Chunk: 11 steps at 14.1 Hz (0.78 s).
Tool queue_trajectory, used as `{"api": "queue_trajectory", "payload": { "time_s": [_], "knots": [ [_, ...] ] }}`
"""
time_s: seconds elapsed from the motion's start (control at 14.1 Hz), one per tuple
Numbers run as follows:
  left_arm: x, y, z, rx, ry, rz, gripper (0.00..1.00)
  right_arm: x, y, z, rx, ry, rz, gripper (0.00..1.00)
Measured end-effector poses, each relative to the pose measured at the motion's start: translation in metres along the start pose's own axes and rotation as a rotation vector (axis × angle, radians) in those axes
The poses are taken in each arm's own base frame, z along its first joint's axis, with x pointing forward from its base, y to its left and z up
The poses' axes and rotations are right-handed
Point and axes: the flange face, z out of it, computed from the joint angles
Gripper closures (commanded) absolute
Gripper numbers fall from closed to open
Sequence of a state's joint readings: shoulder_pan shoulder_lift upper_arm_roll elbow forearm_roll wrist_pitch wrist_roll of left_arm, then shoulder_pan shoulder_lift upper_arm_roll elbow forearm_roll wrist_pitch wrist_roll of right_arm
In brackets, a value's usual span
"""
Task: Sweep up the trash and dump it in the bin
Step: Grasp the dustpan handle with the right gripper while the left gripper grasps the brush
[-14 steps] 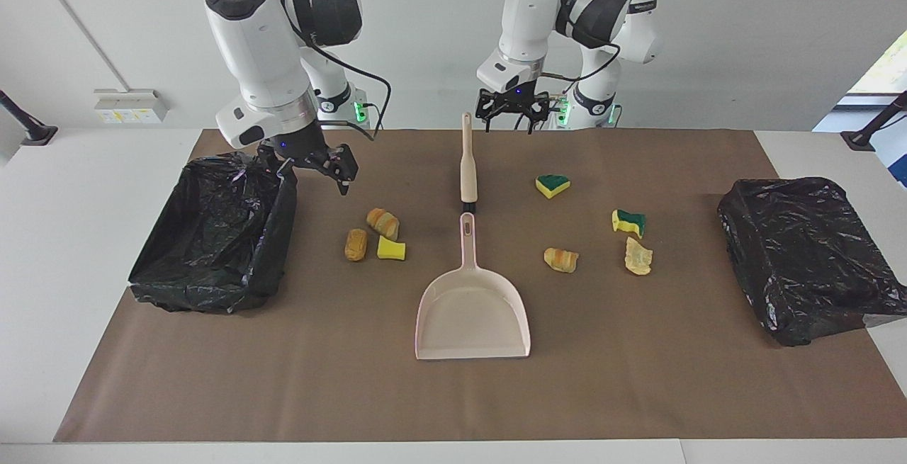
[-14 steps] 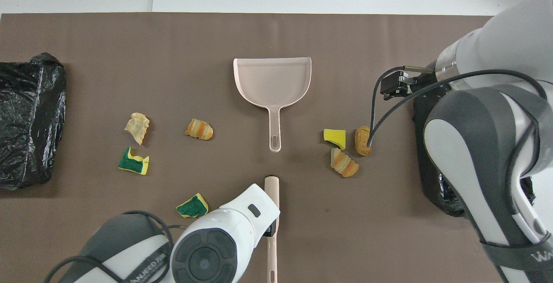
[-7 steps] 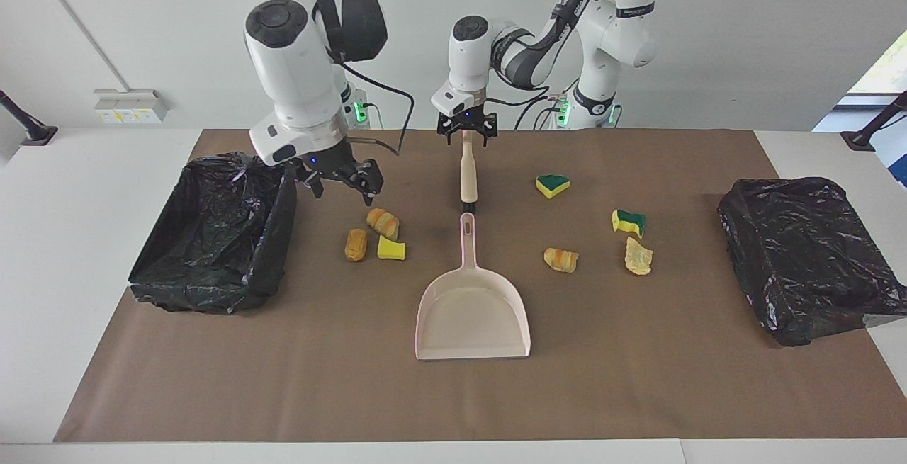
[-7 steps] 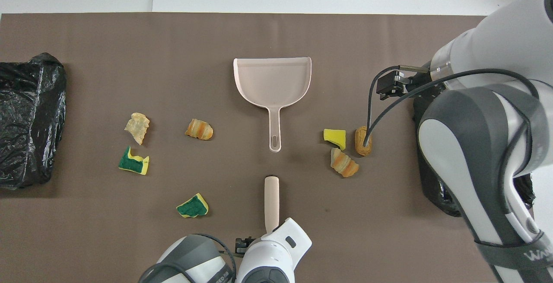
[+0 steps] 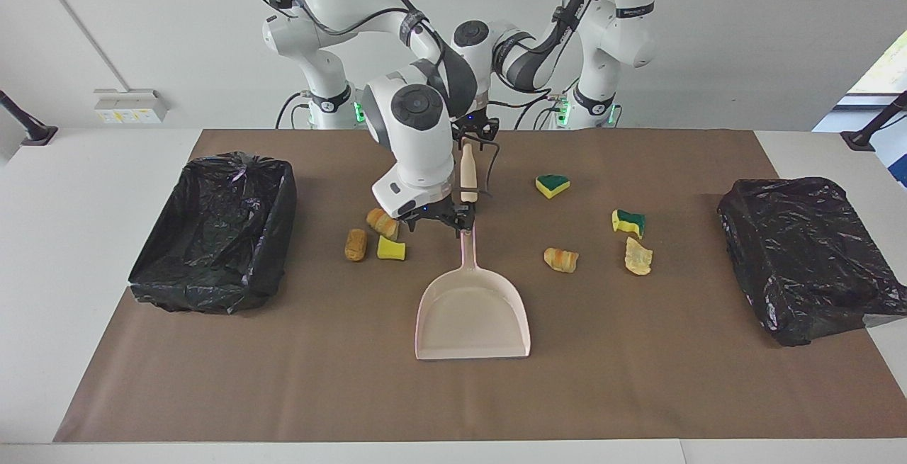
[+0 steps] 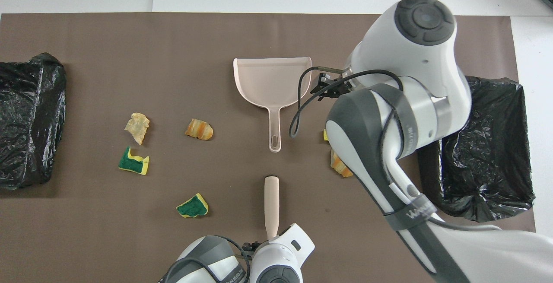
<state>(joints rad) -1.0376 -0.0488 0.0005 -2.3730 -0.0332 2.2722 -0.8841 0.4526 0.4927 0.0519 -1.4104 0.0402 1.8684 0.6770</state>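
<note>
- Two black-bagged bins, one bin (image 5: 212, 230) at the right arm's end of the table and the other bin (image 5: 801, 251) at the left arm's end.
- Pink dustpan (image 5: 473, 315) lies flat mid-table. It looks like stiff, light plastic, so grab the handle. The right gripper (image 5: 445, 219) hangs over the handle end with its jaws apart and holds nothing.
- Brush (image 5: 468, 173) lies nearer the robots, and the left gripper (image 5: 469, 127) is at its handle. Can't tell if it's clamped.
- Trash: three scraps (image 5: 391, 249) between dustpan handle and bin, four scraps (image 5: 560, 259) toward the other bin. Probably light, squishy and likely to skid, so sweep gently.
</note>
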Motion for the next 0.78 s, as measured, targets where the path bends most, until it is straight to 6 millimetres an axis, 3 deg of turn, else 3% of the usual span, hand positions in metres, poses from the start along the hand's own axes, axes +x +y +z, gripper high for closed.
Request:
{"api": "queue_trajectory", "payload": {
  "time_s": [0.21, 0.43, 0.57, 0.78],
  "knots": [
    [0.0, -0.004, -0.002, 0.022, -0.018, -0.004, 1.0, -0.002, -0.014, 0.029, -0.01, -0.013, -0.018, 0.0],
    [0.008, -0.022, -0.018, 0.074, -0.054, -0.031, 1.0, -0.004, -0.018, 0.036, -0.014, -0.019, -0.023, 0.0],
    [0.021, -0.05, -0.032, 0.114, -0.075, -0.078, 1.0, -0.007, -0.023, 0.034, -0.006, -0.015, -0.032, 0.0],
    [0.059, -0.113, -0.051, 0.173, -0.058, -0.186, 1.0, -0.01, -0.033, 0.035, 0.047, -0.014, -0.034, 0.0]
  ]
}}
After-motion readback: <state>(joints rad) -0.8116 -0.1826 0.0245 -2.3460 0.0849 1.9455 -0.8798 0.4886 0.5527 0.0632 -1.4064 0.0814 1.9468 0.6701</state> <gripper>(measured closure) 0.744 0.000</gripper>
